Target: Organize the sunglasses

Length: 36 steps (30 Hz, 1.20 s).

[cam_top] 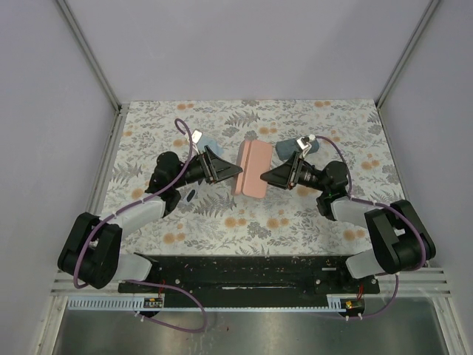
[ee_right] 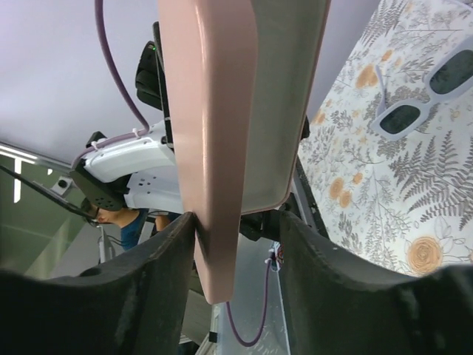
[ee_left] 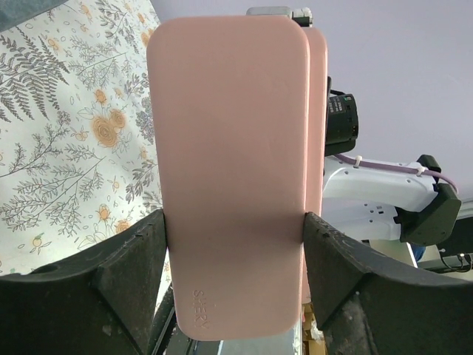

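A pink oblong case [cam_top: 251, 168] is partly opened in the air above the table's middle, held between both grippers. My left gripper [cam_top: 230, 171] is shut on it: both fingers press its sides in the left wrist view [ee_left: 230, 185]. My right gripper [cam_top: 270, 176] straddles one half of the case [ee_right: 214, 148]; one finger touches it and the other stands apart. The whitish-framed sunglasses [ee_right: 418, 92] with dark lenses lie unfolded on the floral table. A small dark thing [cam_top: 190, 194] lies under my left arm; it is too small to tell whether it is the black-framed pair.
A light blue cloth [cam_top: 211, 143] lies behind my left gripper. A grey-blue thing [cam_top: 284, 150] lies behind my right gripper. Grey walls close in the table on three sides.
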### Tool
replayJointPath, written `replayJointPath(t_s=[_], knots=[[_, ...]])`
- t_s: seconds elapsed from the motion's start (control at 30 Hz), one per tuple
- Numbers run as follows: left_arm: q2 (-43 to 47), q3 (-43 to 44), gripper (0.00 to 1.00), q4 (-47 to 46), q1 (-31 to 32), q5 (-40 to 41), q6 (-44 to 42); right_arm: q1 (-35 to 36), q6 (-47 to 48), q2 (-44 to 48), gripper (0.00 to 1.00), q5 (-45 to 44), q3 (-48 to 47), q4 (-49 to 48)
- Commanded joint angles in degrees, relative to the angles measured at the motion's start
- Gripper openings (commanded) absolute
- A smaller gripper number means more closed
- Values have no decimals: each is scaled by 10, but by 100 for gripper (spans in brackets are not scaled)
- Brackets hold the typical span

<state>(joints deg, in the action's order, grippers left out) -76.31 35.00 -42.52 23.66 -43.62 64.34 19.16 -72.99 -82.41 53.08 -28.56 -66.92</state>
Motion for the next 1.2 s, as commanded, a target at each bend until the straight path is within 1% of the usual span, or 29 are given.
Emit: replayJointPath(t_s=[0.0, 0.07, 0.2, 0.23, 0.27, 0.3, 0.33, 0.37, 0.4, 0.47, 0.57, 0.6, 0.7, 0.77, 0.83, 0.93, 1.0, 1.07, 1.1, 1.13, 1.17], knots=[[21, 1, 34, -43, 2, -20, -3, 0, -57, -15, 51, 16, -7, -137], [20, 0, 34, -35, 2, -18, -6, -1, -52, -10, 39, 14, -10, -126], [17, 4, 34, 2, 2, -9, -25, -1, -51, -4, 22, 19, -15, -112], [15, 4, 36, 4, 2, -6, -27, -1, -49, -1, 18, 21, -17, -105], [14, 3, 41, 2, 2, -6, -27, 0, -47, -1, 14, 21, -16, -102], [14, 2, 51, 3, 2, -6, -27, -1, -46, 0, 12, 21, -17, -98], [17, 1, 68, 8, 2, -5, -29, 0, -44, 1, 7, 20, -16, -90], [20, 2, 79, 19, 0, 1, -32, -1, -39, 2, 4, 19, -18, -83], [26, 4, 88, 32, -3, 5, -40, -1, -35, 5, 3, 17, -18, -70], [39, 10, 98, 85, -16, 9, -64, -1, -15, 9, 0, 12, -26, -25], [76, 28, 99, 208, -53, 39, -127, -1, 63, 32, 0, -15, -47, 147], [91, 34, 99, 263, -70, 59, -167, -1, 102, 44, 0, -31, -57, 219], [127, 66, 99, 439, -99, 163, -250, 0, 222, 69, 0, -96, -105, 407], [134, 85, 99, 504, -104, 251, -286, 2, 286, 66, 0, -142, -149, 541], [130, 100, 99, 541, -107, 311, -301, 8, 339, 46, 0, -186, -195, 643], [108, 117, 99, 564, -108, 380, -301, 32, 394, 2, 0, -270, -258, 775], [85, 130, 99, 563, -108, 414, -296, 60, 421, -29, 0, -342, -300, 832], [55, 144, 99, 546, -108, 421, -303, 90, 440, -63, 0, -408, -338, 875], [36, 154, 99, 545, -109, 433, -301, 101, 442, -79, 0, -434, -354, 888], [19, 168, 99, 544, -109, 434, -301, 108, 442, -96, 0, -448, -366, 893], [-3, 185, 99, 547, -111, 452, -300, 119, 441, -107, 0, -458, -375, 897]])
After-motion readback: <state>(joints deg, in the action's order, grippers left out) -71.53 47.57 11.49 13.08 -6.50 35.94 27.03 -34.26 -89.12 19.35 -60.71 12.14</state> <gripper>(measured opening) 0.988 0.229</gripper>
